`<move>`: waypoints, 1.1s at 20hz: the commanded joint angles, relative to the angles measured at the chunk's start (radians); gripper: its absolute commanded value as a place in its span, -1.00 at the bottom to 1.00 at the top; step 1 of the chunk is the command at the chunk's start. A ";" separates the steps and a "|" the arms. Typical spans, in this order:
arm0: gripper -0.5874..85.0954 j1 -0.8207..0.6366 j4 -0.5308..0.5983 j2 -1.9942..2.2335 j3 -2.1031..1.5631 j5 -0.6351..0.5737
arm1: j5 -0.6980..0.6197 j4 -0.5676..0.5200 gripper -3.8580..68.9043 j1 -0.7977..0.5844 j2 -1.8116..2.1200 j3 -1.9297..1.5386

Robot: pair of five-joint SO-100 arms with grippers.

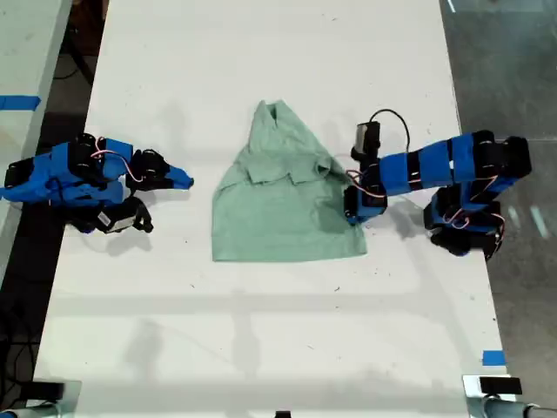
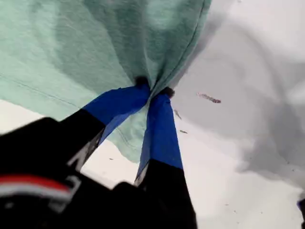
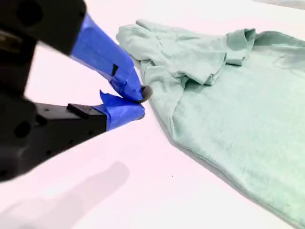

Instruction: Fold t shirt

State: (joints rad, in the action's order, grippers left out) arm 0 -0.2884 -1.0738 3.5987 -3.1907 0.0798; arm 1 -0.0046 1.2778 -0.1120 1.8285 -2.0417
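Note:
The pale mint-green t shirt [image 1: 283,196] lies partly folded in the middle of the white table, its far part bunched to a point. My first gripper [image 1: 354,205] is at the shirt's edge on the exterior view's right, shut on a pinch of cloth [image 2: 152,71] that it lifts slightly. Its blue fingertips [image 2: 159,114] meet at the fabric. My second gripper [image 1: 184,182] is held above the table at the exterior view's left, a short way from the shirt [image 3: 228,95]. Its blue jaws [image 3: 138,102] are shut, with nothing between them.
The white table [image 1: 278,331] reaches a dark floor on both sides of the exterior view. Blue tape marks [image 1: 493,357] sit near the table's edge at the exterior view's lower right. A second table [image 1: 26,52] stands at the exterior view's left.

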 commanded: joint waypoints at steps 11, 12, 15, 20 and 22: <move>-0.98 0.003 0.018 0.008 -0.008 0.015 | -0.282 -0.006 -0.84 0.040 -0.002 0.479; -0.98 0.003 0.018 0.008 -0.008 0.015 | -0.318 -0.063 -0.84 0.041 -0.031 0.483; -0.98 0.003 0.018 0.008 -0.008 0.015 | -0.374 -0.164 -0.84 0.031 -0.193 0.535; -0.98 0.005 0.018 0.008 -0.008 0.015 | -0.423 -0.104 -0.60 0.037 -0.561 0.853; -0.98 0.005 0.018 0.008 -0.008 0.015 | -0.414 -0.052 -0.24 0.040 -0.581 0.902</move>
State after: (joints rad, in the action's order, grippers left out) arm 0 -0.2884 -1.0738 3.5987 -3.1907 0.0798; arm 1 -0.4096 1.1888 -0.0844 1.2425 -1.2471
